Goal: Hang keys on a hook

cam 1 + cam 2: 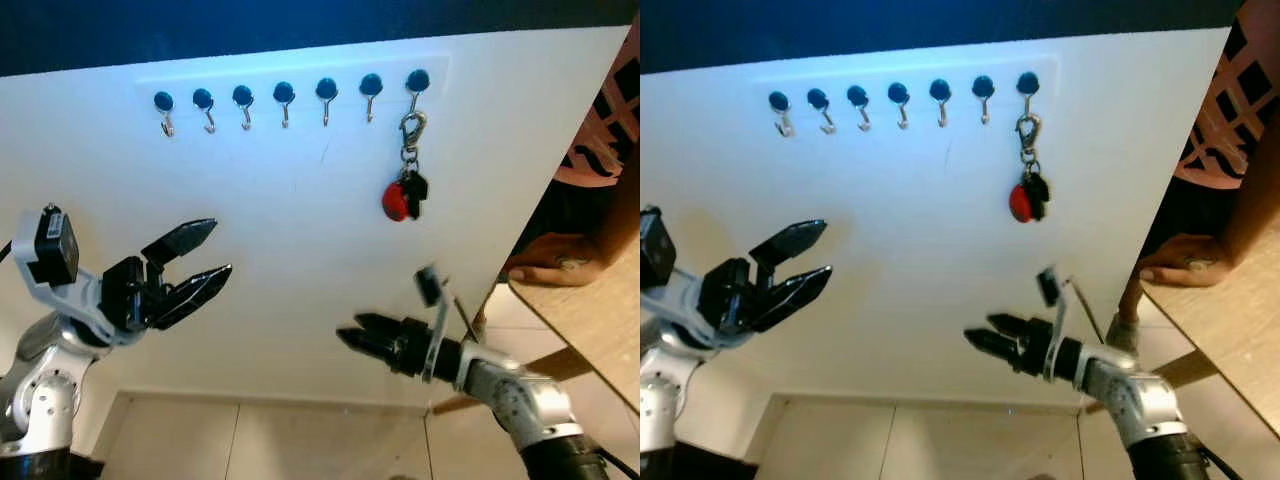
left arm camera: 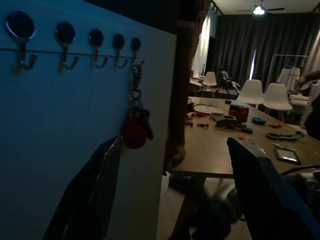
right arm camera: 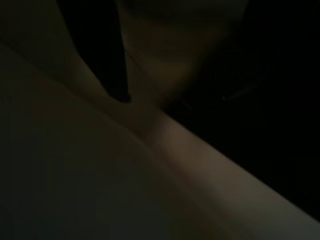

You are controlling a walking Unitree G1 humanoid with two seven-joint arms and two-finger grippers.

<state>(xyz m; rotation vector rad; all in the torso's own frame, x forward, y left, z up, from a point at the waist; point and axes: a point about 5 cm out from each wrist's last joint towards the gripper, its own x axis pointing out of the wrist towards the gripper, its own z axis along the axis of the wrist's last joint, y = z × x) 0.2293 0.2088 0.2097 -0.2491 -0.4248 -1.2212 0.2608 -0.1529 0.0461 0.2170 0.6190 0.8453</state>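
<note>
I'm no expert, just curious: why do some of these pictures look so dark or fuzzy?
Right wrist view: almost black. Left wrist view: dim, though the keys show. Left eye view: bright white board, right gripper slightly blurred.

You face a white wall; pale tiled floor at six o'clock, wooden table at three o'clock.

White wall panel bearing a row of seven blue-capped hooks; keys hang from the rightmost.
</note>
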